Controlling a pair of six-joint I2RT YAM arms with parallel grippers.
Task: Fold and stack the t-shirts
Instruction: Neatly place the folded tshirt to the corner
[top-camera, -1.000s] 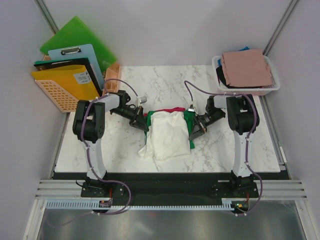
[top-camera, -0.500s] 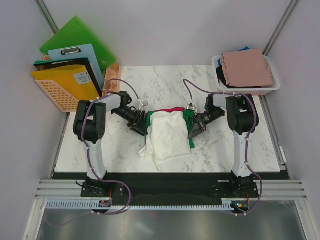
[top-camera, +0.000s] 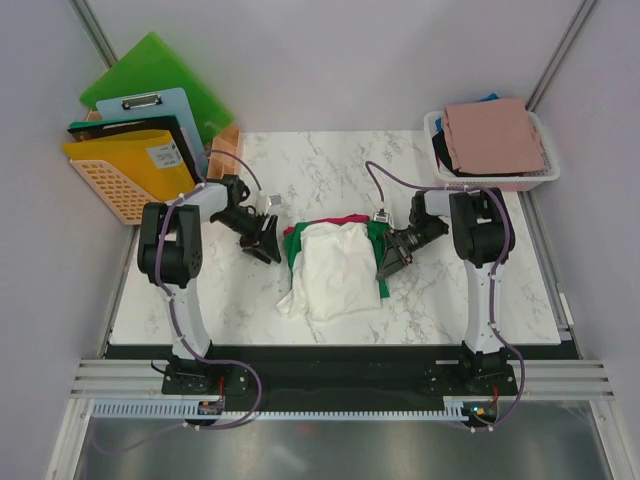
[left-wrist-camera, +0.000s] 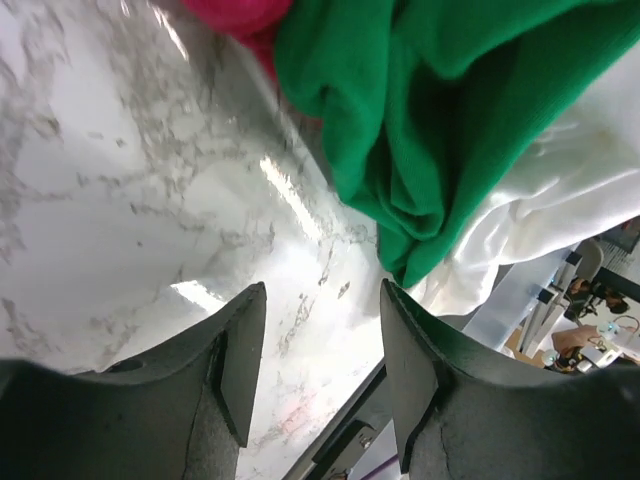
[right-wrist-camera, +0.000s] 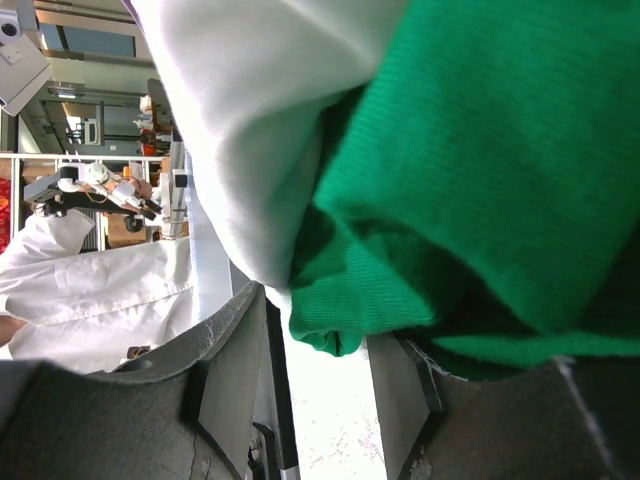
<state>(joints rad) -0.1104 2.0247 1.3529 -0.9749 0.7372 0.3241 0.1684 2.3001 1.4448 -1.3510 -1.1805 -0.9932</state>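
The cream-white t-shirt (top-camera: 330, 272) lies mid-desk on top of the green t-shirt (top-camera: 376, 240) and the red t-shirt (top-camera: 292, 233). At the pile's 9 o'clock the left hand (top-camera: 263, 241) stands parted and empty over the bare desk (top-camera: 200, 290), just clear of the cloth. At 3 o'clock the right hand (top-camera: 389, 262) gapes too, a green fold lying loose between its fingers.
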